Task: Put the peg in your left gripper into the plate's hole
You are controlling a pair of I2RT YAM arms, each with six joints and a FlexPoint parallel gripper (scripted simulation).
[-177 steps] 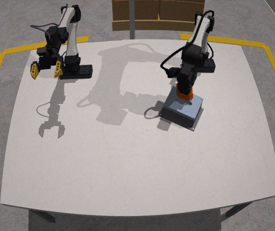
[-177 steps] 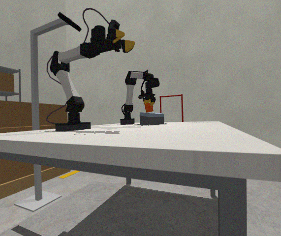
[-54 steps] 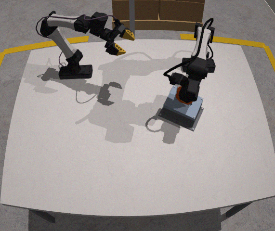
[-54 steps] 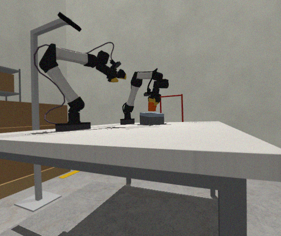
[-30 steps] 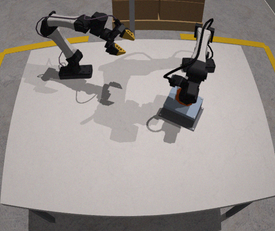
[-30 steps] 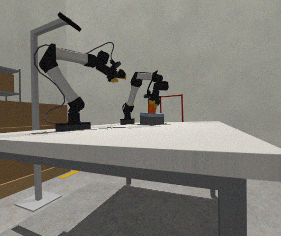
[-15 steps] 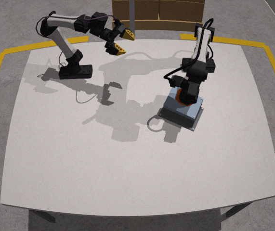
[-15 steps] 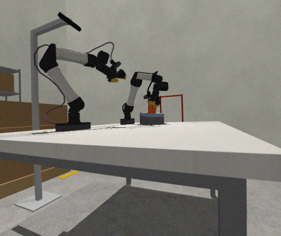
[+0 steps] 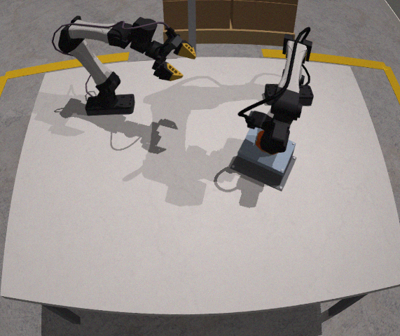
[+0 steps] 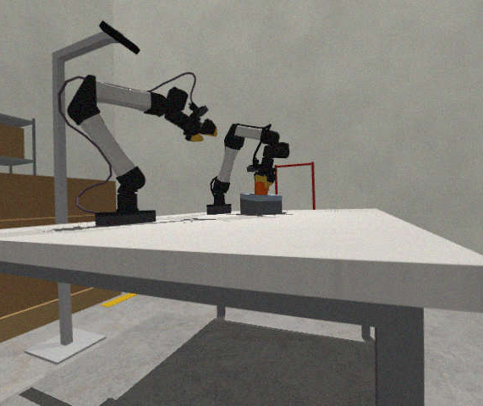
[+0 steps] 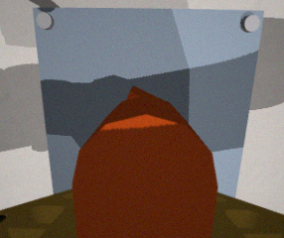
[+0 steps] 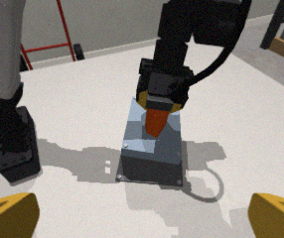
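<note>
Left gripper [image 10: 264, 179] [image 12: 161, 106] pinches the peg [image 9: 260, 141] [image 10: 260, 188] [image 11: 144, 183] [image 12: 157, 122] by its upper part; peg's lower end is at the plate [image 9: 242, 152] [image 10: 260, 198] [image 11: 102, 45] [image 12: 152, 155], depth in the hole not visible; right gripper [image 9: 183, 65] [image 10: 203, 136] [image 12: 143, 218] spread, holding nothing; peg judged stiff, light, possibly slippery; present high hold suitable; recommend gentle lowering, easing off if it binds.
</note>
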